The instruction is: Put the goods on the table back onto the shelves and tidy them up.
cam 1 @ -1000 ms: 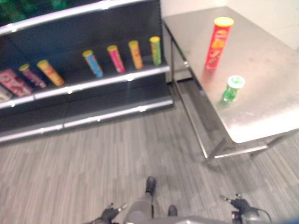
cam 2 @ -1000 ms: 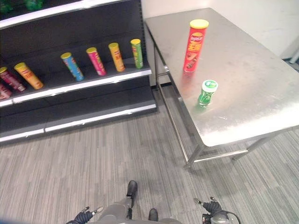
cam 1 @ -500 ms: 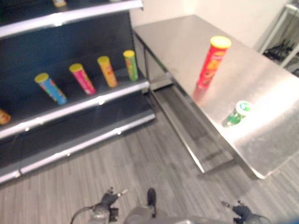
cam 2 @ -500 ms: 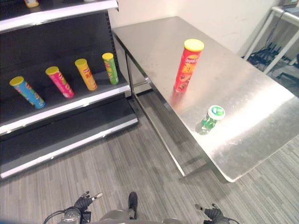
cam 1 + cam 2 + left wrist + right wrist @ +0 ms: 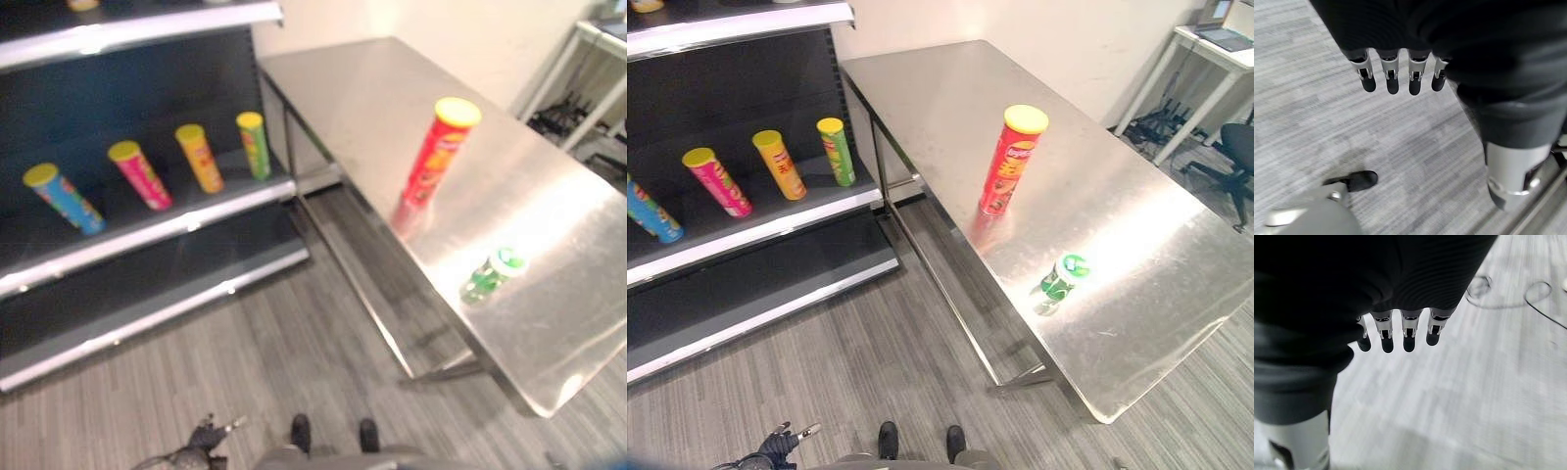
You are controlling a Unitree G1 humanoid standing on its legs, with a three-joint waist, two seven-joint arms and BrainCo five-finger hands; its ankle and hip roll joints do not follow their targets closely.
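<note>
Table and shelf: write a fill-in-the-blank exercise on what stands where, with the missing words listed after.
1. The tall red can stands upright on the steel ____.
2. The small bottle near the table edge is coloured ____.
3. Both hands, left hand and right hand, hang over the ____, holding nothing.
4. The pink can rests on the ____.

Missing words: table; green; floor; shelf

tube (image 5: 1012, 160) behind cup (image 5: 1059, 279) on table (image 5: 1156, 255), shelves (image 5: 754, 230) left

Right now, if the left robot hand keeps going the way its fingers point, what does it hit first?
Likely the grey floor: the left robot hand hangs empty, fingers straight and pointing down, nothing between them and it.
</note>
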